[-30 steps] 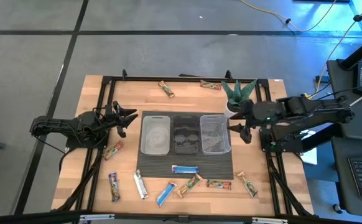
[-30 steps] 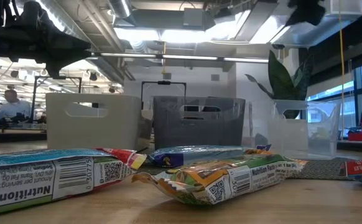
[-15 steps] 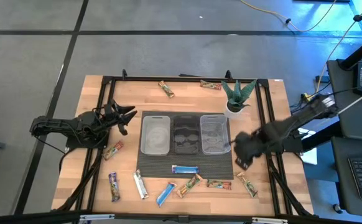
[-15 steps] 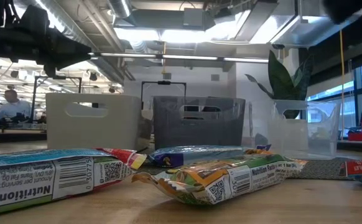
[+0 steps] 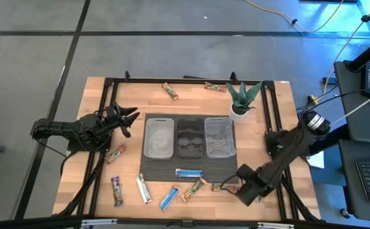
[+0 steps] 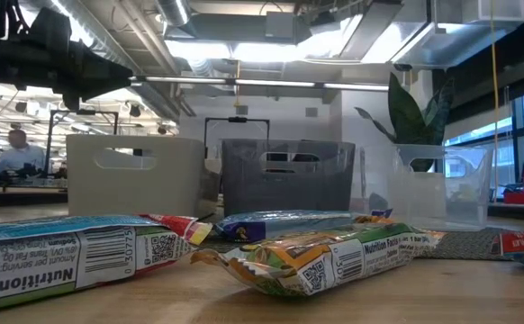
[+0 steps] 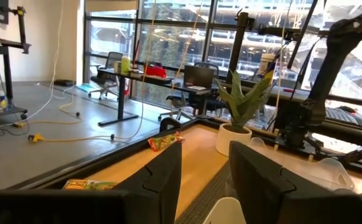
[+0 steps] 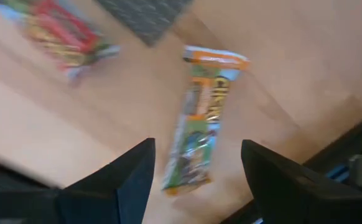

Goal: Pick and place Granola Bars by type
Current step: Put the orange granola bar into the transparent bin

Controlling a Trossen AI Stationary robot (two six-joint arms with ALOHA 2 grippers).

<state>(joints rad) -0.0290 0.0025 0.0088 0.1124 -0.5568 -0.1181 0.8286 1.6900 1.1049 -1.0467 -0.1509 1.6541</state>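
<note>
right gripper spread over a tan/green bar at the front right of the tabletop

right gripper is down at the front right part of the tabletop, fingers apart and empty, nothing between them. straight ahead of it, framed by the two fingers, lies a tan/green granola bar flat on the wood, not touched. off to one side of that bar in the wrist view is a second bar with red print, blurred, next to the corner of the dark mat. in the high view the right gripper covers the front right bar, so that bar cannot be seen there.

left gripper hangs above the left side of the tabletop, just beside the left clear bin; fingers a small way apart, holding nothing. beyond it in its wrist view: potted plant, and two bars on the far edge of the wood.

three bins sit side by side on the mat, middle bin, right bin, all between the two grippers. no bar can be made out in any of them.

other bars: blue bar on the mat front edge, near the right gripper; row in front of the mat, blue, tan/green, red print just beside the right gripper; silver and purple further off; one below the left gripper.
</note>
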